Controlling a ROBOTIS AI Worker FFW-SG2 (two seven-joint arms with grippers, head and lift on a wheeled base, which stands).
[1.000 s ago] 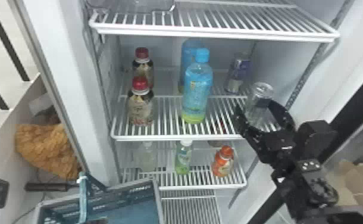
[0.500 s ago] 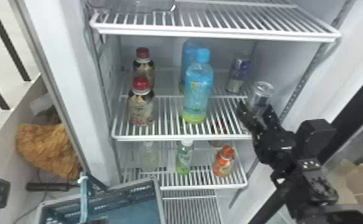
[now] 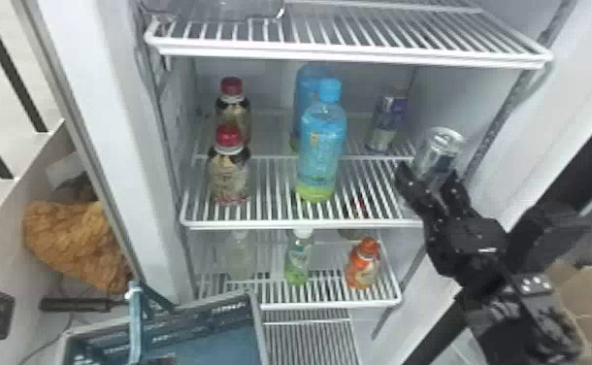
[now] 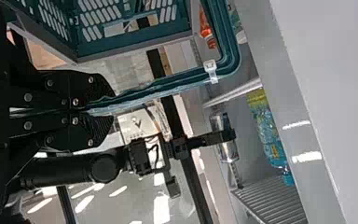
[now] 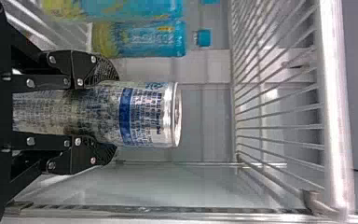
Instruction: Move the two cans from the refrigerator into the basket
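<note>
My right gripper [image 3: 428, 182] is at the middle shelf's right front, its two fingers on either side of the silver can [image 3: 439, 150]. In the right wrist view the gripper [image 5: 105, 114] is shut on that can [image 5: 142, 114], whose top end sticks out past the fingertips. The slim blue-and-silver can [image 3: 388, 121] stands farther back on the same shelf. At the bottom edge, my left gripper [image 3: 159, 360] is by the handle of the teal basket [image 3: 256, 315]. The left wrist view shows the gripper [image 4: 91, 111] shut on the basket's handle [image 4: 168, 84].
Blue bottles [image 3: 320, 150] stand left of the cans, and red-capped bottles [image 3: 229, 170] farther left. An upper wire shelf [image 3: 358, 53] spans above. Small bottles, one orange [image 3: 363, 264], stand on the lower shelf. The refrigerator's right wall is close beside the silver can.
The right gripper's fingers, wide apart around the can a second ago, have come together onto its sides. The left gripper and basket have hardly moved.
</note>
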